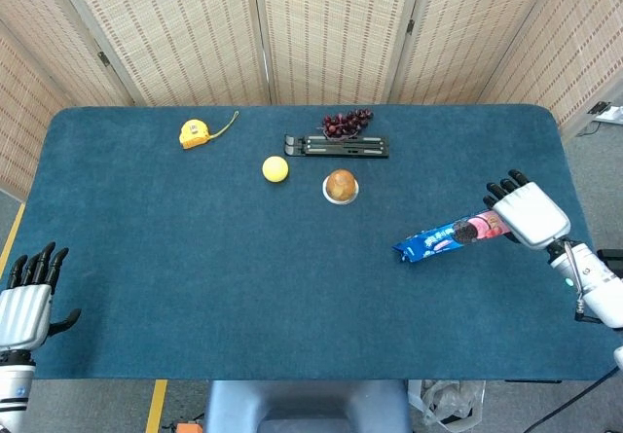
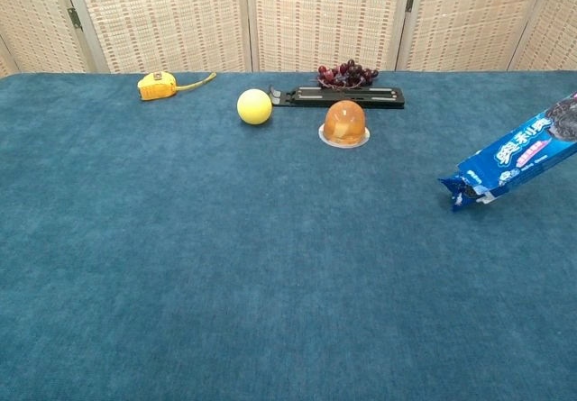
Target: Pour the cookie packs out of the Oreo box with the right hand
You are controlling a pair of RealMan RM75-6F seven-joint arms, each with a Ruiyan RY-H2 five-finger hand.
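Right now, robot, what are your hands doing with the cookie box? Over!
Right hand grips Oreo box, open end tilted down. One pack partly out. Left hand open, holding nothing. Nothing under the box. Over.

Bright, even, diffuse light in both views; shadows soft and faint; no glare; focus sharp; slight wide-angle distortion at edges.
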